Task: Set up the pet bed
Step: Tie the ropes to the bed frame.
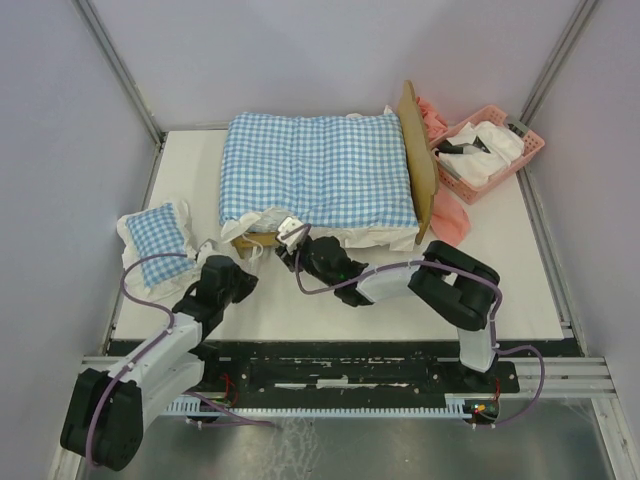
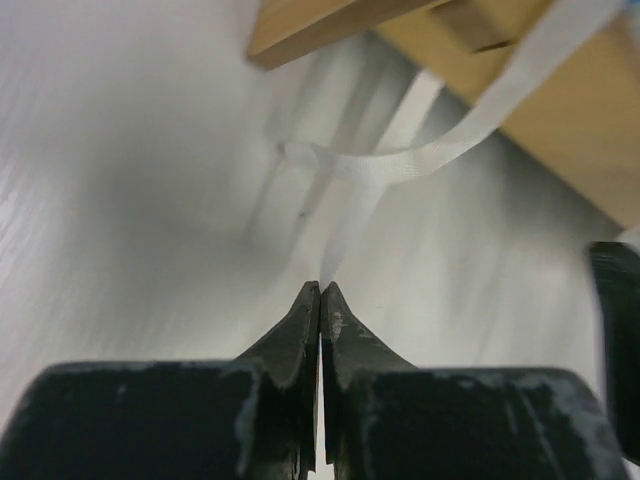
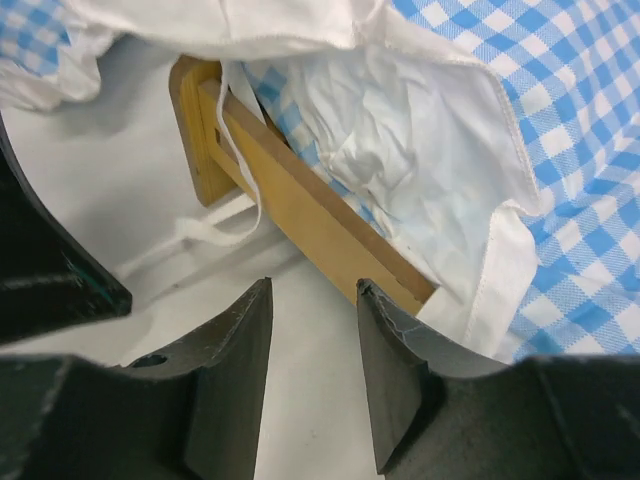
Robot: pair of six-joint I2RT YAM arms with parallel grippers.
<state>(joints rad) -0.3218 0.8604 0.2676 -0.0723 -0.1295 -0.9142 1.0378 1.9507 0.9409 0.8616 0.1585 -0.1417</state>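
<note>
One checked cushion (image 1: 315, 165) covers the pet bed (image 1: 420, 165); left hand (image 2: 320, 289) pinches its tie (image 2: 400, 165).

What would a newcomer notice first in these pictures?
The big blue-checked cushion draped over the pet bed mid-table, spilling past its near edge. Just in front, the left gripper is shut on a white tie at the bed's corner, and the right gripper hangs open beside the wooden frame.

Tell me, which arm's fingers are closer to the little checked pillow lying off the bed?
Left. The left fingers sit just right of the small pillow, pinching a white tie. The right fingers are farther right, open at the pet bed's near corner.
</note>
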